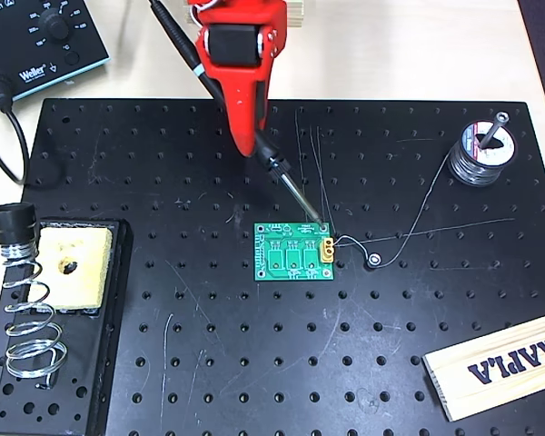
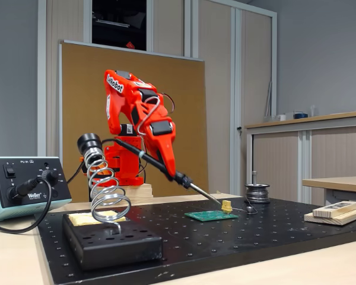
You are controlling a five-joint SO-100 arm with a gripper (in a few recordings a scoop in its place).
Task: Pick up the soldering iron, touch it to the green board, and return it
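In the overhead view we see the red gripper [image 1: 248, 136] closed around the soldering iron [image 1: 254, 136], which runs diagonally from the upper left down to the right. Its silver tip reaches the upper right corner of the green board [image 1: 295, 252], close by the yellow connector [image 1: 328, 246]; whether it touches we cannot tell from here. The board lies flat near the middle of the black perforated plate [image 1: 254, 363]. At the left edge of the plate stands the coiled-spring holder [image 1: 29, 313] beside a yellow sponge [image 1: 71, 268]. A solder spool [image 1: 483, 153] sits at the upper right, its wire trailing toward the board. A wooden block [image 1: 500, 363] lies at the lower right, and the blue soldering station [image 1: 41, 41] stands off the plate at the upper left.

In the fixed view we see the gripper [image 2: 166, 163] clamped on the iron [image 2: 178, 177], which slopes down to the right. The tip is slightly above the board [image 2: 210, 215] just left of the connector [image 2: 226, 206]. The holder [image 2: 107, 190] stands empty in the foreground left, with the station [image 2: 24, 187] further left and the spool [image 2: 257, 193] behind the board.
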